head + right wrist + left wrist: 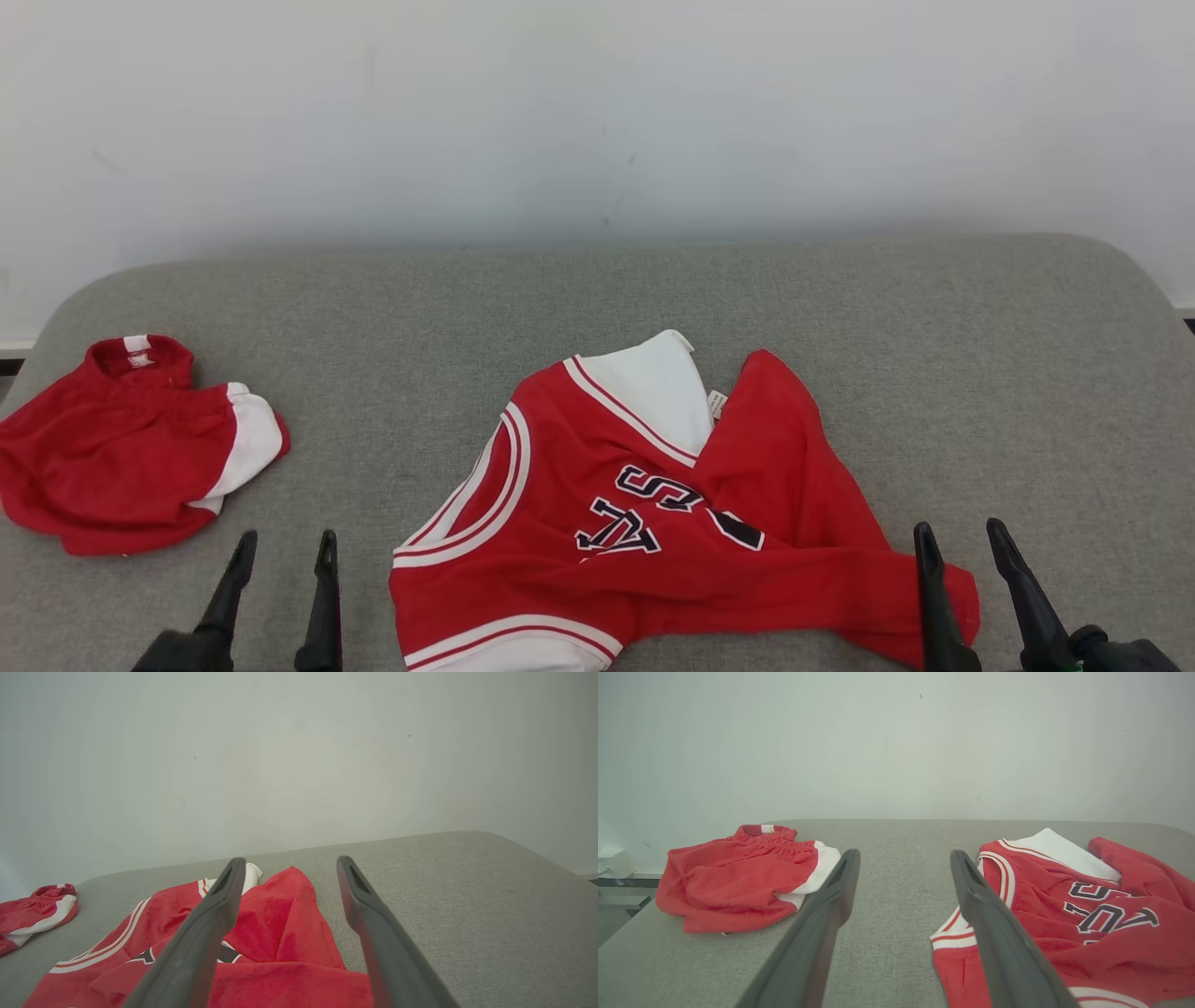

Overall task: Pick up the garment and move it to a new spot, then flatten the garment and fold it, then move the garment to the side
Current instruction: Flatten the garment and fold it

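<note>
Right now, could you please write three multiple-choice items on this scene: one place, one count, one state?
1. Where do the small red shorts with white side panels lie on the grey fabric-covered table? A) robot's left B) robot's right C) centre
2. How many red garments lie there? A) one B) two C) three
3. How is the red jersey with white trim and dark lettering? A) neatly folded B) crumpled C) held aloft
1 A, left of the left gripper; 2 B, shorts and jersey; 3 B, its cloth lies bunched on the table.
</note>
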You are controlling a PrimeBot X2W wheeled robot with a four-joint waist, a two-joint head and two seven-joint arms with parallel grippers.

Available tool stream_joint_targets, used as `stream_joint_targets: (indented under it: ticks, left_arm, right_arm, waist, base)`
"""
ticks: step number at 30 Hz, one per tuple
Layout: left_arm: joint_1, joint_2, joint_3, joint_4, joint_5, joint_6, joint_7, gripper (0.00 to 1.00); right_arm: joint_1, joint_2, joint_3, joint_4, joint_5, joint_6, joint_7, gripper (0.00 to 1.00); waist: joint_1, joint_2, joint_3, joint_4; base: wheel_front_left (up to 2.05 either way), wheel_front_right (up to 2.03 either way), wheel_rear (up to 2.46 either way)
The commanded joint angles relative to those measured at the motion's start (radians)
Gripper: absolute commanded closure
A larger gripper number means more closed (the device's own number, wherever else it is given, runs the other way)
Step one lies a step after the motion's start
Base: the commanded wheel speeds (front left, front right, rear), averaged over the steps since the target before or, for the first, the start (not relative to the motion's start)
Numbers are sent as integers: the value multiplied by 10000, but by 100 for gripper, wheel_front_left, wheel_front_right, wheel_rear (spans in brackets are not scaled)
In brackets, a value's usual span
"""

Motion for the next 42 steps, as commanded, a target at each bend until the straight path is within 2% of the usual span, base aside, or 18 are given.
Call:
stream_joint_targets:
  ticks: [1, 11, 21, 22, 34, 42]
  left_arm:
    - [-217, 92, -14, 15, 9, -10, -8, 0]
    - [-3576, 1447, -954, 725, -497, -328, 473, 0]
    - [-6679, 3042, -2676, 2024, -2539, -321, 1895, 0]
    - [-7075, 3312, -3147, 2371, -2781, -322, 2196, 0]
    - [-8297, 4453, -6382, 4405, -4602, -324, 3530, 0]
    - [-8480, 4639, -7627, 5209, -5640, -325, 3939, 0]
  right_arm:
    - [-56, -62, 3, 3, 41, -26, -4, 0]
    - [-914, -22, 156, 81, -28, -26, -4, 0]
    - [-1816, 266, 179, 168, 80, -26, -6, 0]
    - [-1923, 297, 194, 202, 95, -26, -6, 0]
    - [-2504, 376, 336, 372, 298, -26, -4, 0]
    - [-2601, 375, 330, 394, 371, -26, -6, 0]
  waist:
    - [0, 0, 66, -49]
    - [0, 0, 1227, -1074]
    - [0, 0, 2536, -2294]
    - [0, 0, 2713, -2460]
    - [0, 0, 3451, -3134]
    - [0, 0, 3545, -3234]
  base:
    - [0, 0, 0]
    - [0, 0, 0]
    - [0, 0, 0]
    - [0, 0, 0]
    - [0, 0, 0]
    - [0, 0, 0]
